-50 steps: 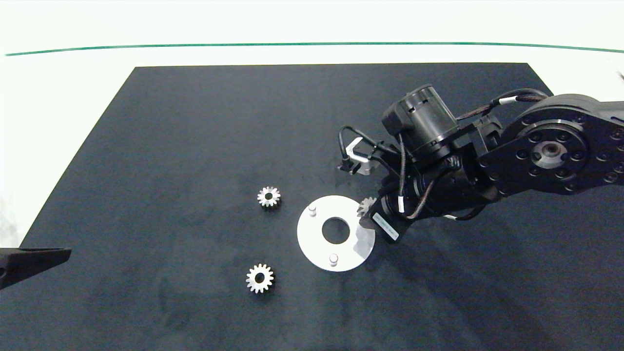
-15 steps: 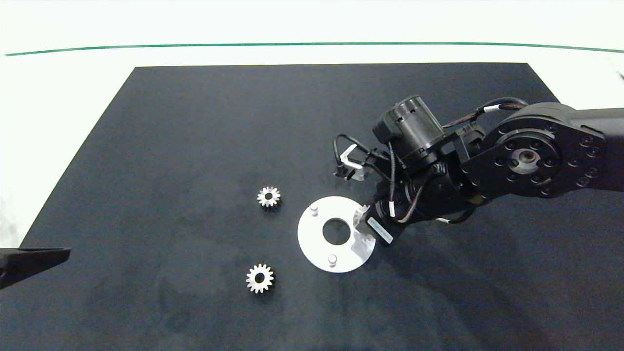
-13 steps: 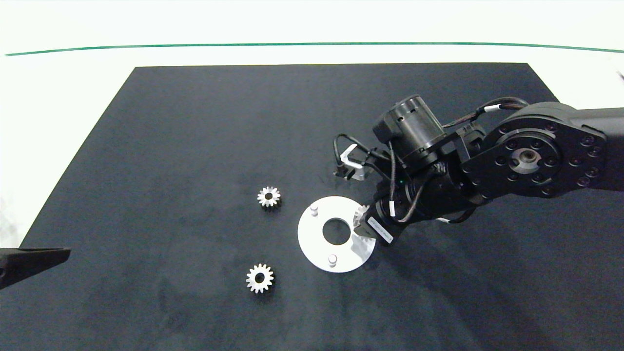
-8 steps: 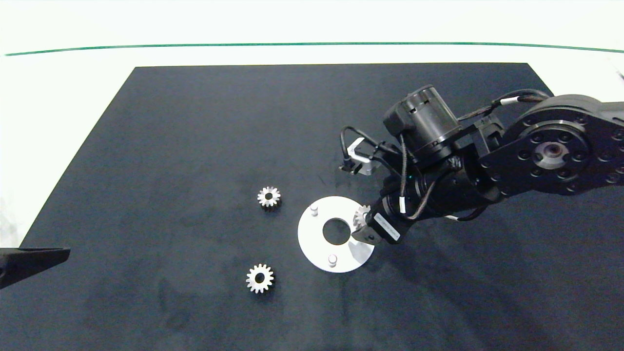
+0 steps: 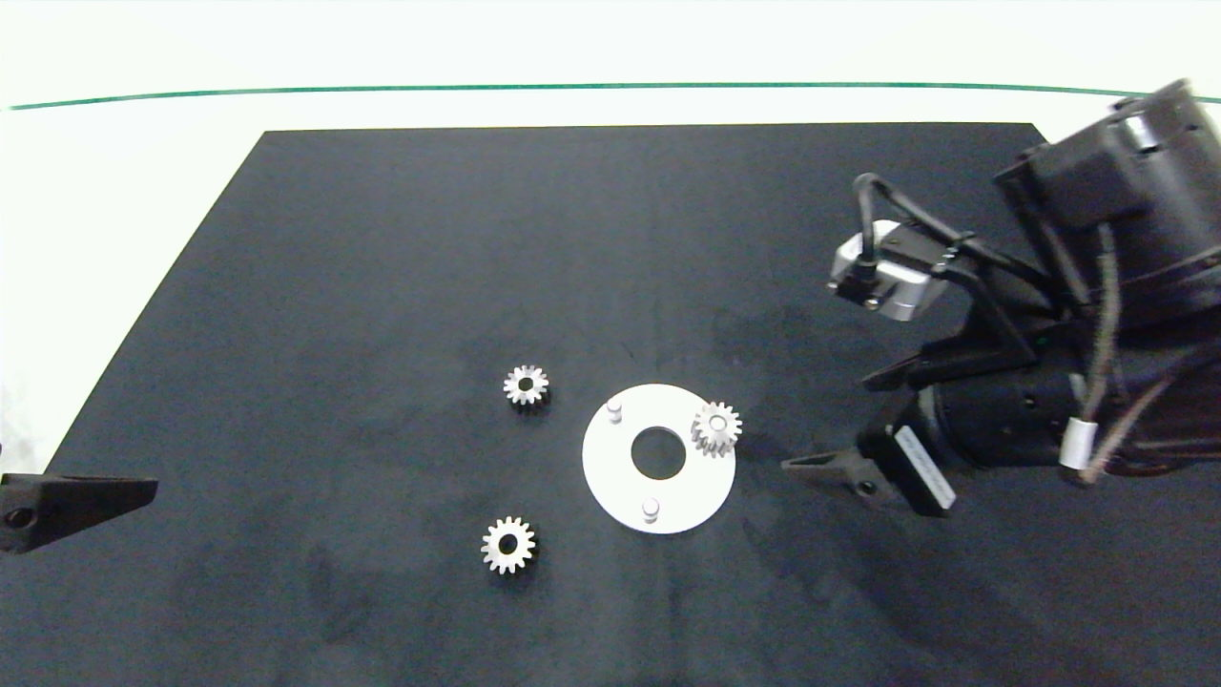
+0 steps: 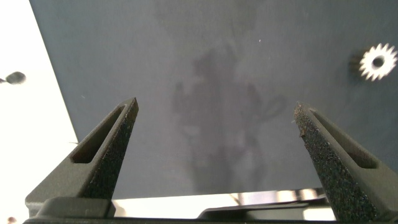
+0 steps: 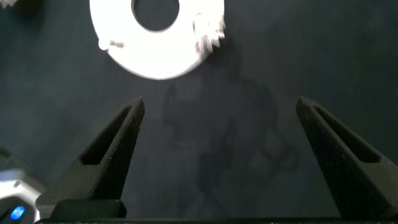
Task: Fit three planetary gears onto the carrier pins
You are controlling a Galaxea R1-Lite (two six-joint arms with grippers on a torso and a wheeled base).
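right jaws (image 7: 217,152): spread wide, holding nothing — over bare black mat (image 5: 382,239), well clear of the disc's right edge
left jaws (image 6: 214,146): spread wide, empty, parked at the mat's left edge over bare mat
carrier disc (image 5: 625,487): white, flat on the mat, ahead of the right jaws in the right wrist view (image 7: 121,28)
carrier pins: three on the disc; far-left pin (image 5: 614,411) and near pin (image 5: 651,509) bare, third one covered by a gear
seated gear (image 5: 716,428): on the disc's right rim, the disc side nearest the right jaws; looks slightly tilted, can't tell if fully down on the pin
loose gear 1 (image 5: 526,385): flat on the mat, left of the disc, well away from both jaws
loose gear 2 (image 5: 507,545): flat on the mat, near-left of the disc — closest gear to the left jaws, shows in the left wrist view (image 6: 377,61)
tabletop (image 5: 114,191): white, carries the mat
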